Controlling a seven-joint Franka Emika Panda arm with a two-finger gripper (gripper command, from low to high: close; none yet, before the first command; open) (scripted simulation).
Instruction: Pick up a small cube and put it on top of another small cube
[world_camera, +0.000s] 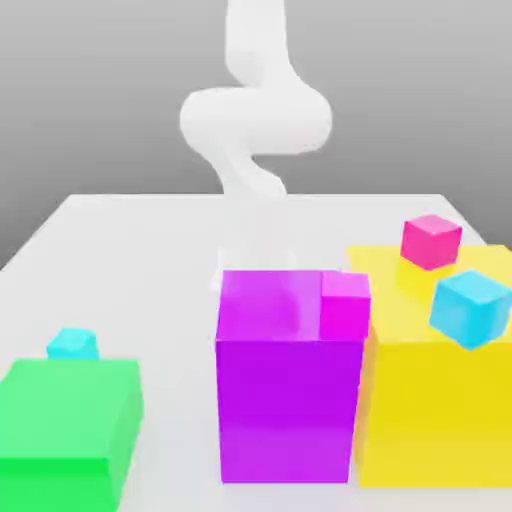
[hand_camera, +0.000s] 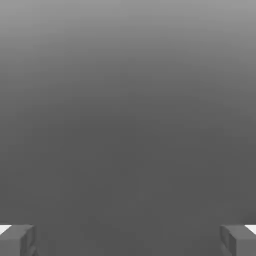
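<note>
One small cyan cube rests on the table just behind the big green block, at the exterior view's left. The other small cyan cube sits tilted at the front edge of the big yellow block's top, at the exterior view's right. My white arm comes down behind the big magenta block, which hides its lower end. In the hand view my gripper is open, its fingertips far apart with nothing between them, facing plain grey.
A small pink cube lies on the back of the yellow block's top. A small magenta cube sits on the big magenta block's right corner. The white table stretches behind the three big blocks.
</note>
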